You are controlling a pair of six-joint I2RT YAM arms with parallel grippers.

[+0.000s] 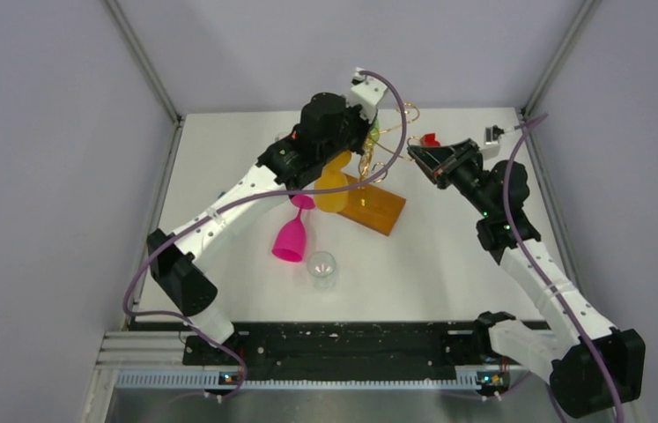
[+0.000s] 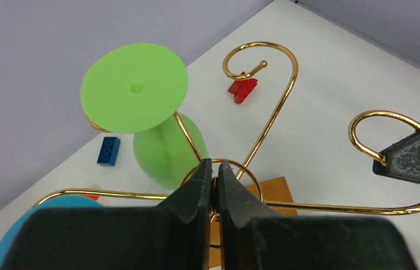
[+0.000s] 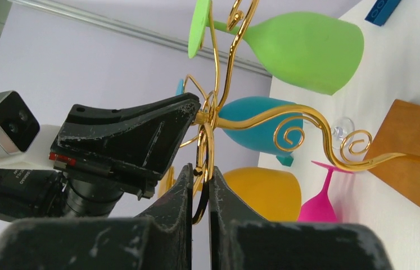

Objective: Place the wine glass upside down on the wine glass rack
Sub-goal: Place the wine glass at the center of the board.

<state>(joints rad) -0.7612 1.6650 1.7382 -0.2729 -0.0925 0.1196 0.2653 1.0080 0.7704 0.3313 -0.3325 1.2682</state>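
The wine glass rack (image 1: 382, 210) is a gold wire stand on an orange-brown wooden base (image 3: 415, 152). A green glass (image 2: 165, 146), a teal glass (image 3: 252, 129) and a yellow glass (image 1: 334, 189) hang from it upside down. A pink glass (image 1: 291, 236) lies on its side on the table beside the rack. One clear wine glass (image 1: 322, 267) stands on the table in front of the rack, away from both grippers. My left gripper (image 2: 214, 169) is shut on the wire at the rack's centre ring. From the right, my right gripper (image 3: 199, 174) is shut on a gold wire loop.
A red block (image 2: 243, 89) and a blue block (image 2: 108, 151) lie on the white table behind the rack. Grey walls close in the back and both sides. Both arms cross over the table's middle toward the rack.
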